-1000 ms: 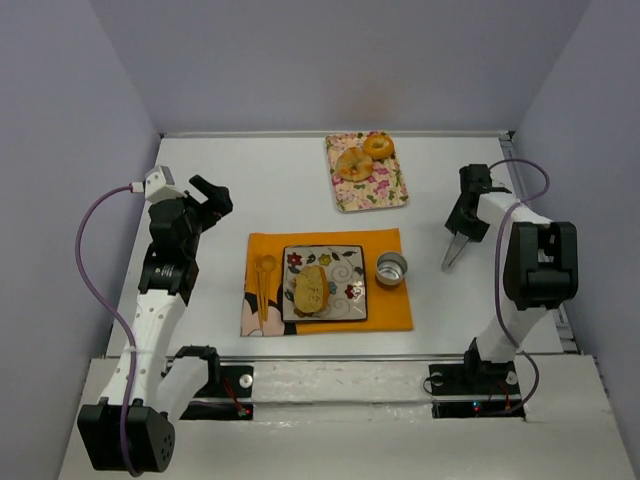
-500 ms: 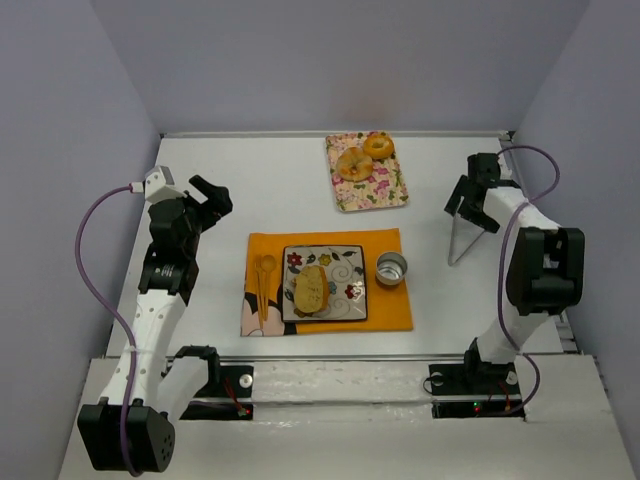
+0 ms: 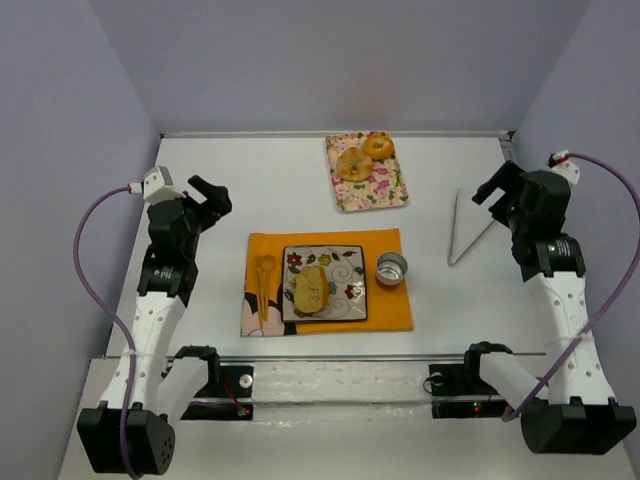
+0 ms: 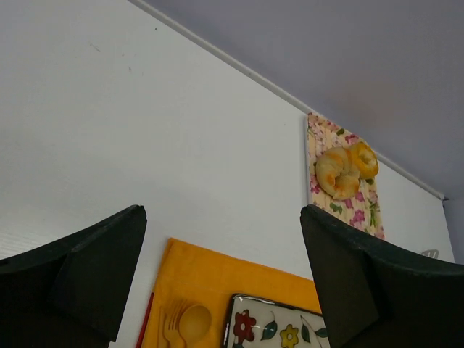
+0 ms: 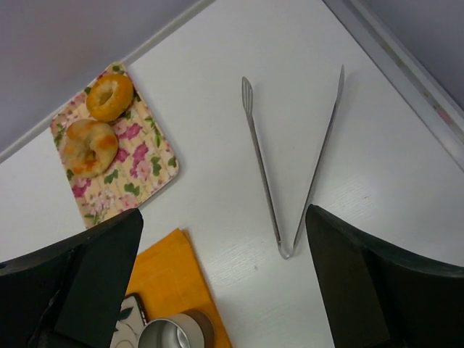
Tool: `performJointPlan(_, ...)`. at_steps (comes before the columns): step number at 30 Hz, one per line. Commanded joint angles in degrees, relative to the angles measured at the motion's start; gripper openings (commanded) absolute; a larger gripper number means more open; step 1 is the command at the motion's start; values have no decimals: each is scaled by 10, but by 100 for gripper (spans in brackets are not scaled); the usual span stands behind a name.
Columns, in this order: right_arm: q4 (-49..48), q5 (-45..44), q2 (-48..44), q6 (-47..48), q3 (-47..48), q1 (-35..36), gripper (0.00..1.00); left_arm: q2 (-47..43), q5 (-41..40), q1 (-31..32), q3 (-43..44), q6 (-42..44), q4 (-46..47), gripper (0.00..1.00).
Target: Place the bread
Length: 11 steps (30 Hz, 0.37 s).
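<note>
My right gripper [image 3: 500,188] stands wide open and empty over the bench's right side, with the tongs [image 5: 262,167] lying apart below it; my left gripper [image 3: 208,193], also open, holds nothing. The bread [image 3: 311,288] rests on the plate [image 3: 345,255] at centre, so I judge placing done: lift clear without nudging the tongs. Count: one bread slice visible, one plate, one tongs, two ring pastries [image 3: 353,165].

Left arm [image 3: 150,320], right arm [image 3: 565,300] — white links, black joints; purple cable [image 3: 76,245] each; black jaws
</note>
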State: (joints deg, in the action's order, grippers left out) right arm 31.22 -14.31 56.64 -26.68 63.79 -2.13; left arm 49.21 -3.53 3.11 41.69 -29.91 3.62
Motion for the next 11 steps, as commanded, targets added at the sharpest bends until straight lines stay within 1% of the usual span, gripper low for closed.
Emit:
performJointPlan(1, 10, 47, -59, -49, -88, 4, 100, -14, 2, 0, -5, 3, 24, 99)
performJointPlan(5, 7, 58, -94, -55, -139, 4, 100, -12, 0, 2, -6, 2, 24, 99)
performJointPlan(8, 9, 36, -106, -47, -141, 4, 100, -11, 2, 4, -5, 1, 24, 99)
performJointPlan(11, 9, 42, -107, -40, -131, 4, 100, -11, 0, 5, -4, 1, 23, 99)
